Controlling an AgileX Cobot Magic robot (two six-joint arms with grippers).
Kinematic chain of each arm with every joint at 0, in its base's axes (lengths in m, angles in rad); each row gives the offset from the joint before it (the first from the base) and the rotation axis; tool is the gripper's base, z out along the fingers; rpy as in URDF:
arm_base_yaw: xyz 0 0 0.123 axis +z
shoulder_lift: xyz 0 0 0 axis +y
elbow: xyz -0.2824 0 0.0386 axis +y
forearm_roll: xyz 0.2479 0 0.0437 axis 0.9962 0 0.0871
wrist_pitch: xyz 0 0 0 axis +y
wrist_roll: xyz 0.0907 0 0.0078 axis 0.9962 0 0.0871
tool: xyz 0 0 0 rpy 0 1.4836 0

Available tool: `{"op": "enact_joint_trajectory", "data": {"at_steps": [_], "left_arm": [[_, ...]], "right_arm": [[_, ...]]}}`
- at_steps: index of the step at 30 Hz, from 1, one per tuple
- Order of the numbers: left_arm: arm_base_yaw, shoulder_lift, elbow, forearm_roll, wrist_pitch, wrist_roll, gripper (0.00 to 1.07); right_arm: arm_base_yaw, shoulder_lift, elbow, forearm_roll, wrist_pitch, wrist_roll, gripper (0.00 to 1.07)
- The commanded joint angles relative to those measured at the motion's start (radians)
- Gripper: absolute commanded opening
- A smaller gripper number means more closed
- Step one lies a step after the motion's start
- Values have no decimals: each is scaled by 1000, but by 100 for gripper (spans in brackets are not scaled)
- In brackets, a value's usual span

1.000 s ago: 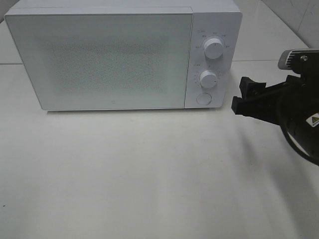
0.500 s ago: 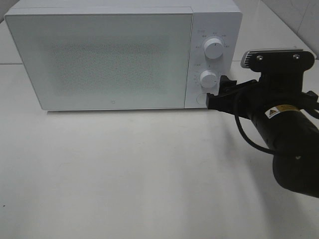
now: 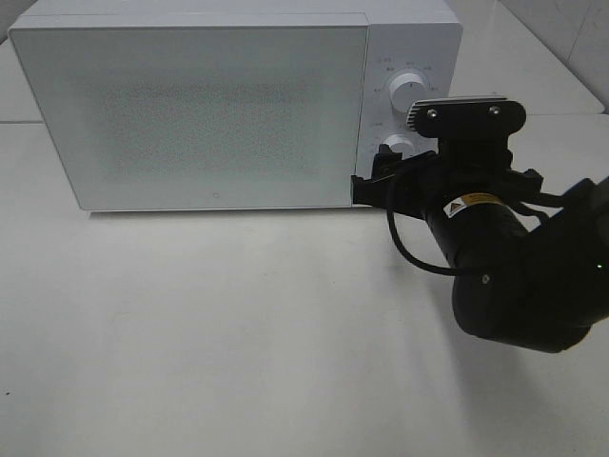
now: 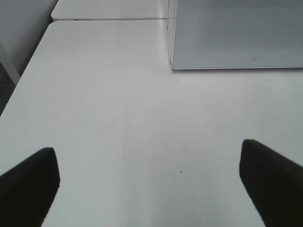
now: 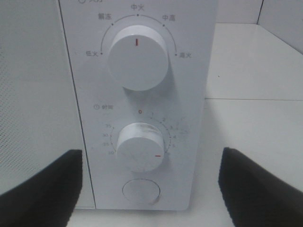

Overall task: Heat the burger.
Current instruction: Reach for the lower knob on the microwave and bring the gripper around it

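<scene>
Right gripper (image 5: 150, 187) nearer white round dial (image 5: 140, 147)

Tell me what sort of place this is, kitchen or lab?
Probably a lab test bench staged as a kitchen, not a real one: a white microwave with two dials sits on a plain white table, and a black robot arm reaches toward the dials.

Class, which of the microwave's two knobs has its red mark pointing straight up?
The upper knob; the lower knob has its red mark pointing sideways.
</scene>
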Motion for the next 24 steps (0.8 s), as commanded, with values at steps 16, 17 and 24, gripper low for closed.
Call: {"op": "enact_joint_trajectory", "data": {"at_steps": [16, 17, 24], "left_arm": [[2, -27, 3, -5, -13, -4, 98], [2, -27, 3, -5, -13, -4, 98], [2, -27, 3, -5, -13, -4, 98]], "right_arm": [[-73, 147, -155, -45, -9, 68, 76], [-73, 147, -155, -45, -9, 68, 76], [-80, 184, -190, -90, 3, 68, 76]]}}
